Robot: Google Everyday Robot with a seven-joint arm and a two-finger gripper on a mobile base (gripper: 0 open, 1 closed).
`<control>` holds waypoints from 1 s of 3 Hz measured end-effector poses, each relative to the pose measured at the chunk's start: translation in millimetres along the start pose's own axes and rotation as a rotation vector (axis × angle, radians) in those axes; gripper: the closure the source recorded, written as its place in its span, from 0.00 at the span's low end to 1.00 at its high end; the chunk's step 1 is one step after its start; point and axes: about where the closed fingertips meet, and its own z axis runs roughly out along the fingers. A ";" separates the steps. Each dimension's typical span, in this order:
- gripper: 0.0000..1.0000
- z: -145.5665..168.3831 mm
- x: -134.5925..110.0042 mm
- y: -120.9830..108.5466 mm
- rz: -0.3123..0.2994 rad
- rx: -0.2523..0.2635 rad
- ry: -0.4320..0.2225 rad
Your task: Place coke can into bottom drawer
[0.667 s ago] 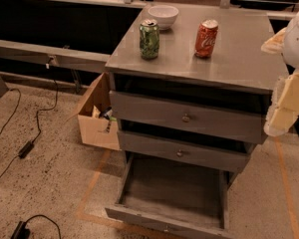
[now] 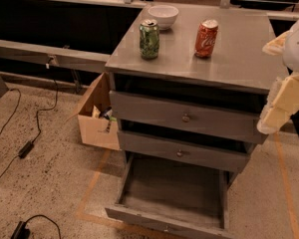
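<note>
The coke can [image 2: 206, 38], red-orange with white script and a silver top, stands upright on the grey cabinet top [image 2: 239, 59], right of centre. The bottom drawer [image 2: 174, 198] is pulled out wide near the floor, and its tray shows nothing inside. My gripper [image 2: 281, 103], cream-coloured, hangs at the right edge of the camera view beside the cabinet's right front corner. It is higher than the can, well to its right, and holds nothing that I can see.
A green soda can [image 2: 149, 39] stands left of the coke can, with a white bowl [image 2: 163, 16] behind it. The two upper drawers [image 2: 185, 117] with round knobs are slightly out. An open cardboard box [image 2: 97, 116] sits left of the cabinet. Cables [image 2: 25, 148] lie on the floor.
</note>
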 end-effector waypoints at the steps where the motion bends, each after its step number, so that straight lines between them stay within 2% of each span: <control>1: 0.00 26.9 32.8 -24.8 0.192 0.038 -0.155; 2: 0.00 43.7 45.1 -63.8 0.331 0.112 -0.369; 3: 0.00 43.6 36.7 -105.7 0.418 0.207 -0.571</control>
